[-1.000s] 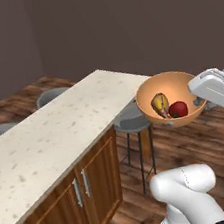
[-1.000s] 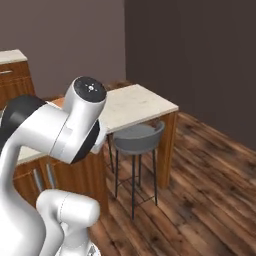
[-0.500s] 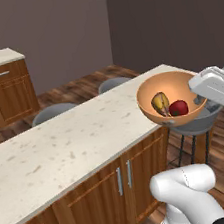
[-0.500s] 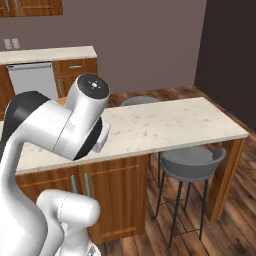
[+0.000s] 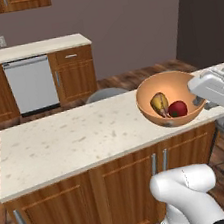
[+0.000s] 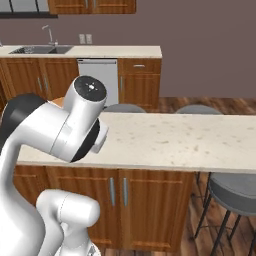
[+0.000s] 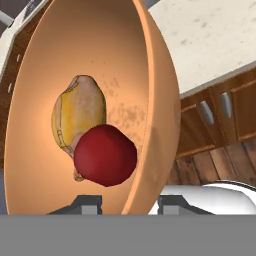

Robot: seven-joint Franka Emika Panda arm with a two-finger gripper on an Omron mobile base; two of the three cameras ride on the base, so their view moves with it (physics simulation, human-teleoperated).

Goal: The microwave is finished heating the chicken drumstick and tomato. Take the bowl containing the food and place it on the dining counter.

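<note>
At right of the left base view, gripper (image 5: 199,102) pinches the orange bowl (image 5: 169,100) by its rim — rigid, smooth, likely slippery; tomato (image 5: 177,109) and drumstick (image 5: 159,104) could roll.

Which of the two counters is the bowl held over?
The near speckled dining counter with wooden cabinet doors below. The bowl, held by the gripper, hangs over its right part; the far counter has the steel dishwasher.

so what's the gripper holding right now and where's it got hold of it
The gripper holds the bowl by its rim, one finger inside, one outside.
</note>
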